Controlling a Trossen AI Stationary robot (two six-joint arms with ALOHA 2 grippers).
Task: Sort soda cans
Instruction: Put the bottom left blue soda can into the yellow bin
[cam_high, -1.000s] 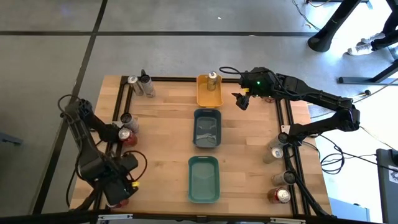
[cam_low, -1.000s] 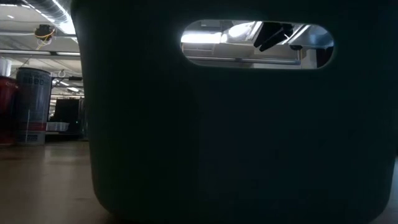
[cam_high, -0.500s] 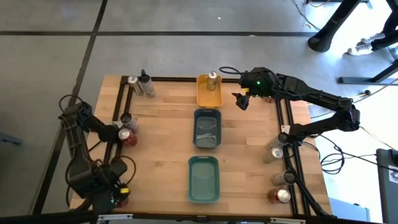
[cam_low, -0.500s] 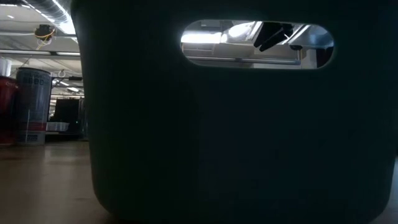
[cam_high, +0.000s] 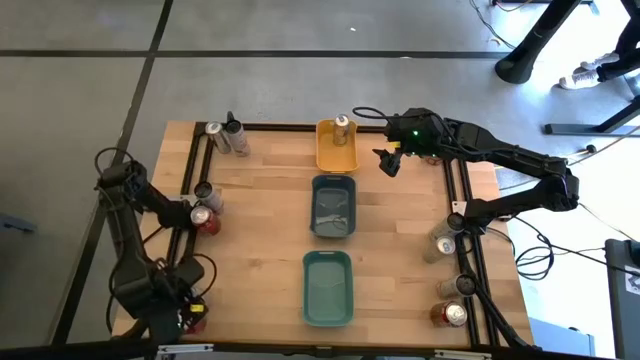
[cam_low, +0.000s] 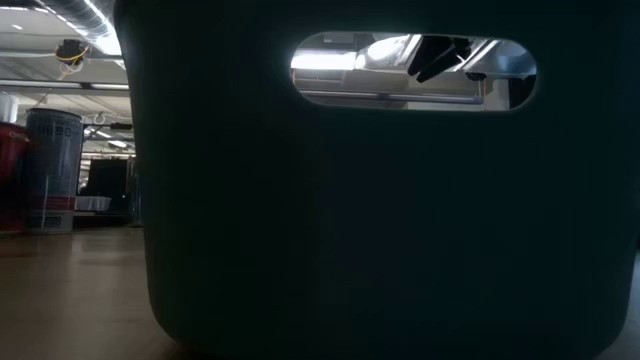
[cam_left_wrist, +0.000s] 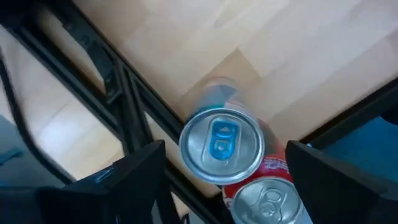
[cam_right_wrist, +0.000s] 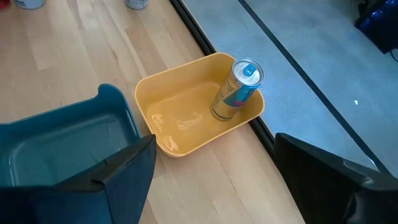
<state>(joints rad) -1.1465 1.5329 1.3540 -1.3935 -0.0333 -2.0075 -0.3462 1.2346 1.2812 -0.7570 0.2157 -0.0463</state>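
My left gripper (cam_high: 186, 316) hangs open at the table's near-left corner, pointing down. Its fingers hang above a silver-topped can (cam_left_wrist: 221, 145) without touching it, and a red can (cam_left_wrist: 267, 198) stands right beside that one. My right gripper (cam_high: 386, 161) waits open above the table, just right of the yellow tray (cam_high: 326, 158). A gold can (cam_right_wrist: 238, 88) leans inside that tray against its far wall. More cans stand at the far-left corner (cam_high: 225, 135), by the left rail (cam_high: 203, 205) and along the right rail (cam_high: 447, 240).
Two teal trays (cam_high: 333, 183) (cam_high: 328, 262) lie in a row down the table's middle, nearer than the yellow one. The nearest tray's wall (cam_low: 380, 230) fills the low view, with two cans (cam_low: 50, 170) at its left. Black rails (cam_high: 190, 170) frame the table. Bare wood lies either side of the trays.
My left arm has swung its wrist toward the table's left and near edges, down at the near-left corner, mostly in the first half-second. The right arm, the cans and the trays have kept still.
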